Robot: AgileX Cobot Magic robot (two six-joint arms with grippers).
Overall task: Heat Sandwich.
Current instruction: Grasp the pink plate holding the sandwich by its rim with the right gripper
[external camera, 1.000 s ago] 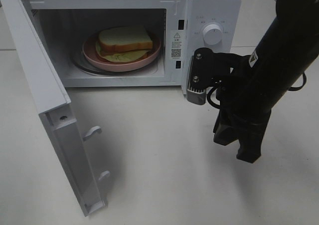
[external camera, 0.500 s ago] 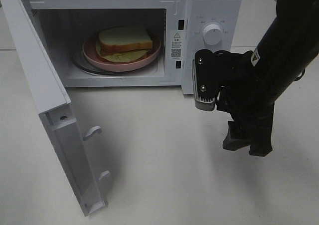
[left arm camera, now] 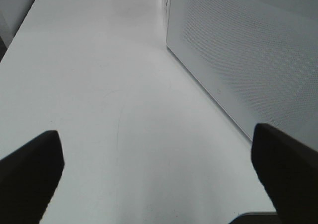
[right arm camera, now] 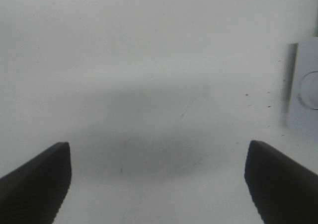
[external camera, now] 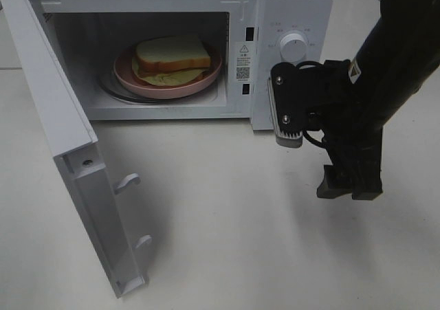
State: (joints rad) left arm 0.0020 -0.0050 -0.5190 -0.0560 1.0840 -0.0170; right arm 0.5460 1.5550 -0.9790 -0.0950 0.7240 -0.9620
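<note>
One sandwich (external camera: 172, 54) sits on one pink plate (external camera: 167, 91) inside the one microwave (external camera: 297, 11), well off to the left of our right claw (external camera: 349, 186), which we see spread wide over the desk (external camera: 227, 248), gripping nothing. Left claw (left arm camera: 159, 174): spread, empty too.

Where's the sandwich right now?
In the exterior high view, the sandwich sits on the pink plate inside the open microwave, left of its control dial.
</note>
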